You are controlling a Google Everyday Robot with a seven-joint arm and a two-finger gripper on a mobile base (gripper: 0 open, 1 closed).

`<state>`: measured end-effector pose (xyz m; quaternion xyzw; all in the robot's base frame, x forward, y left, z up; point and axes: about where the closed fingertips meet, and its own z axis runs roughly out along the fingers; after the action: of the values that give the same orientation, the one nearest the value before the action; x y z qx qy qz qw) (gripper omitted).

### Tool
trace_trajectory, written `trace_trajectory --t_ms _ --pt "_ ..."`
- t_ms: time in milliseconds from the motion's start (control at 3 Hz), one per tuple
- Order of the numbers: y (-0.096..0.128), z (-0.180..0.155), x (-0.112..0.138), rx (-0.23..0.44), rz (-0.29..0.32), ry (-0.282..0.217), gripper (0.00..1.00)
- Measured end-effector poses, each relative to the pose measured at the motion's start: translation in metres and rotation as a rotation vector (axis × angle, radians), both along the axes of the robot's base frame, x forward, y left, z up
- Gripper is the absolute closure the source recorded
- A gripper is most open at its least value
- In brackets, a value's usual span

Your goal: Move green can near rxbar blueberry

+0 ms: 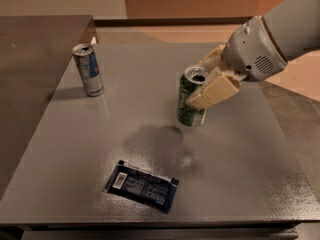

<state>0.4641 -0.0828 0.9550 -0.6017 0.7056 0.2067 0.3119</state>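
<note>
The green can (189, 106) is upright with its silver top open, held a little above the grey table (240, 164) right of centre. My gripper (206, 86) comes in from the right and is shut on the can; one cream finger (215, 90) lies across its near side. The rxbar blueberry (141, 185), a flat dark navy wrapper with a white label patch at its left end, lies near the table's front edge, below and left of the can, apart from it.
A slim silver-and-blue can (88, 69) stands upright at the table's back left. A darker counter (35, 49) adjoins the table on the left. My arm's shadow (152, 139) falls on the table between the green can and the bar.
</note>
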Motion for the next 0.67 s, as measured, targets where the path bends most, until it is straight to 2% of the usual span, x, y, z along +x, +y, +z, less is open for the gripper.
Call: trace_trajectory --t_ms 333,667 --pt "0.000 0.000 0.000 0.000 0.000 0.000 1.00" --pt "0.011 -0.005 -0.012 -0.005 0.039 0.005 1.00"
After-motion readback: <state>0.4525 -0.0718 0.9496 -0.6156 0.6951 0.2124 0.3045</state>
